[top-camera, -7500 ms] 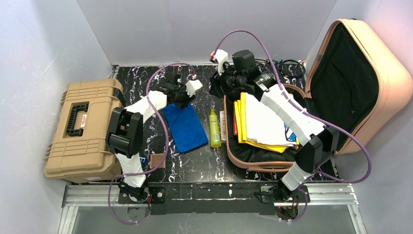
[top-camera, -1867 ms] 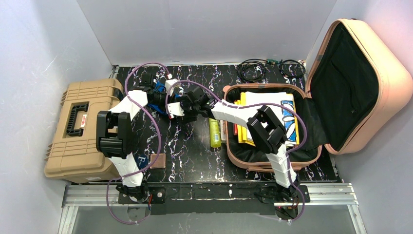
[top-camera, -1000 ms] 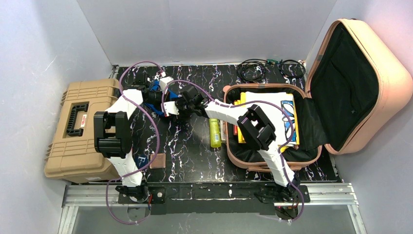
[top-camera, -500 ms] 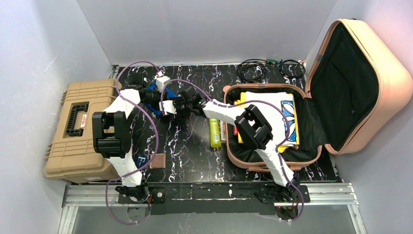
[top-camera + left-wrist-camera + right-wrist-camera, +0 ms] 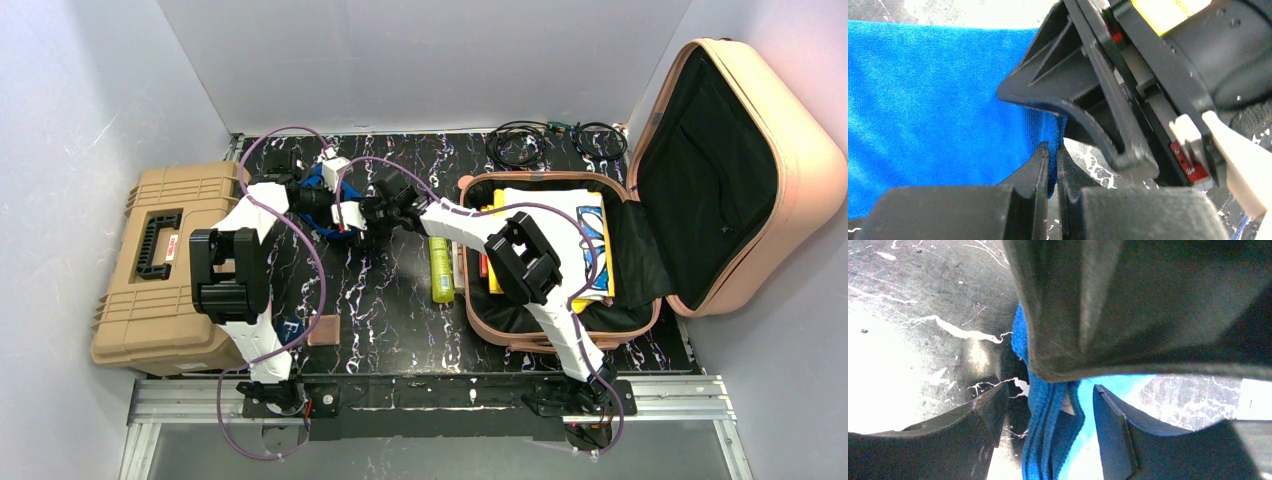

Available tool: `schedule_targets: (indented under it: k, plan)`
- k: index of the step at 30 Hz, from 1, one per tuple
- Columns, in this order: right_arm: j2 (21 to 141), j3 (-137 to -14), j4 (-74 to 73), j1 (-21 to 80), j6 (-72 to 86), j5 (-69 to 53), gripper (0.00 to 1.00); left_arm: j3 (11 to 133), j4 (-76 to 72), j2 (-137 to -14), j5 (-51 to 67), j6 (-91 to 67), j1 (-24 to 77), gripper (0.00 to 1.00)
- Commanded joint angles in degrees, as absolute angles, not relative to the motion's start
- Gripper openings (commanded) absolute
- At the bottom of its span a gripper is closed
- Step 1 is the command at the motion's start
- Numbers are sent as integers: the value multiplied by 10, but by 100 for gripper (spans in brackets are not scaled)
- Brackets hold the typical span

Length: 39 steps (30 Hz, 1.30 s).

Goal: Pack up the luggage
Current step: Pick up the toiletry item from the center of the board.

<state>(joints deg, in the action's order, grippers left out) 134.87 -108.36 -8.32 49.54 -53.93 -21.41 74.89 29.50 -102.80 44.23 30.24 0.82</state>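
Note:
The peach-pink luggage [image 5: 790, 130] lies open at the right, its lid leaning back and its black-lined base [image 5: 520, 335] holding yellow and white books. A blue cloth [image 5: 317, 181] is bunched at the back left of the table. My left gripper [image 5: 333, 203] is shut on an edge of the cloth [image 5: 938, 100], pinched between its fingers [image 5: 1053, 150]. My right gripper [image 5: 368, 218] is right beside it and open. A folded edge of the cloth [image 5: 1048, 440] hangs between the right gripper's fingertips [image 5: 1048, 395], touching neither. The left gripper's finger [image 5: 1148, 305] fills the top of the right wrist view.
A tan toolbox [image 5: 165, 265] stands at the left edge. A yellow-green bottle [image 5: 440, 268] lies beside the suitcase base. Black cables [image 5: 545, 140] lie at the back. A small brown pad [image 5: 323, 330] lies near the front.
The cloth lay flat earlier and is now lifted and bunched in the left gripper. The right arm swung from the suitcase to the cloth and has edged toward the back over the last second.

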Motion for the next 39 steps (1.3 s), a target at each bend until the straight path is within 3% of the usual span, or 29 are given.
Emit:
schedule_targets:
  k: [1, 26, 39]
  plan:
    - [1337, -1123, -121, 464, -521, -258, 71, 760, 335, -1027, 485, 310, 17, 0]
    - [1381, -1172, -186, 468, -542, -315, 71, 782, 329, -1052, 476, 270, 15, 0]
    - [1370, -1165, -153, 466, -522, -289, 71, 797, 338, -1084, 511, 241, 1, 0]
